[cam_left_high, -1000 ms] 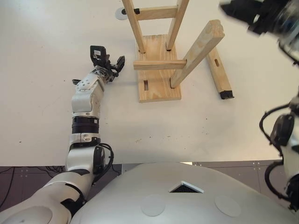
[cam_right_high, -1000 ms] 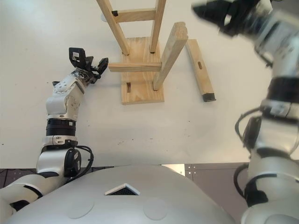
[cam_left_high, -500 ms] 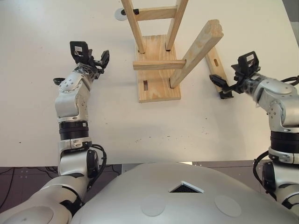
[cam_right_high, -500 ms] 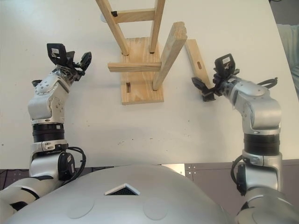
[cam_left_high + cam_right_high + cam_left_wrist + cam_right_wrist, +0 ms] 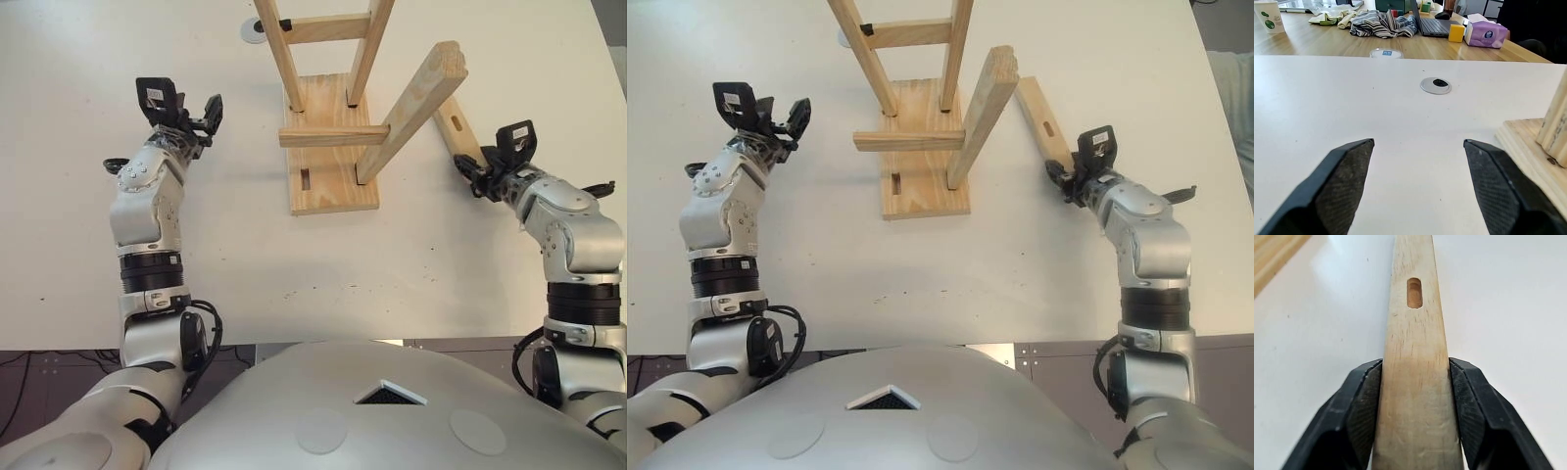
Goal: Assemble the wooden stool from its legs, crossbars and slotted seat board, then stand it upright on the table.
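Right gripper (image 5: 1415, 378) has swung in, clamping the loose leg (image 5: 451, 122) (left gripper (image 5: 182, 111) gapes empty); seat board (image 5: 331, 191) holds three legs, fourth unfitted.

Bright, even light falls from above on my white table (image 5: 78, 245); the loose leg (image 5: 1414, 323) in my right gripper (image 5: 1415, 364) throws just a faint, soft shadow.
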### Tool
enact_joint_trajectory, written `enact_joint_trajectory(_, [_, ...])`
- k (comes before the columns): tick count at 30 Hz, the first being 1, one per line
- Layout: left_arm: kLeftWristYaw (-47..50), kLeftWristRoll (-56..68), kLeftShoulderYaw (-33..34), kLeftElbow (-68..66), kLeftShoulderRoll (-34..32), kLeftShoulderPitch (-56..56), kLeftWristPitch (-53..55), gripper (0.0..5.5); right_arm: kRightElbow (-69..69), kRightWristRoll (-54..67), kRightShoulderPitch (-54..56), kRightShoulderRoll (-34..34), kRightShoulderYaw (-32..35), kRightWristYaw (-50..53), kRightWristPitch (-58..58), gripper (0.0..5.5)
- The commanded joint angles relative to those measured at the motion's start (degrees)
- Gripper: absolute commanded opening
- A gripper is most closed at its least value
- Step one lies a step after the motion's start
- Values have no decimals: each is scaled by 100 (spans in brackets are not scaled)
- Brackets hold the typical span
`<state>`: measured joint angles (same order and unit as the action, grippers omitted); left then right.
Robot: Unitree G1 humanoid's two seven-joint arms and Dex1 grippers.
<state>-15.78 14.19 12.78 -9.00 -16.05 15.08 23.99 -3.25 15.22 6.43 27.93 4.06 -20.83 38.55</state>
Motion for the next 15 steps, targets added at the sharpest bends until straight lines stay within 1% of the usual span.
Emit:
enact_joint_trajectory(1, [-357, 621, 420, 242, -137, 363, 9, 335, 192, 321, 940, -171, 466, -163, -710, 202])
enact_joint_trajectory(4, [-783, 1424, 785, 563, -215, 617, 167, 335, 303, 1001, 1800, -271, 862, -530, -799, 202])
enact_joint_trajectory(7, [-1199, 2658, 1181, 1129, -279, 822, 691, 335, 235, 1819, 2488, -310, 1084, -1017, -458, 202])
enact_joint_trajectory(10, [-1484, 4522, 1508, 1913, -373, 1122, 1496, 335, 257, 2757, 3284, -359, 1160, -1539, 47, 202])
enact_joint_trajectory(12, [-1505, 5449, 1388, 2350, -333, 1436, 1811, 335, 238, 3552, 3769, -456, 1133, -1930, 587, 202])
enact_joint_trajectory(15, [-1367, 6087, 1094, 2562, -167, 1826, 1929, 335, 217, 4324, 4057, -609, 1112, -2135, 1139, 202])
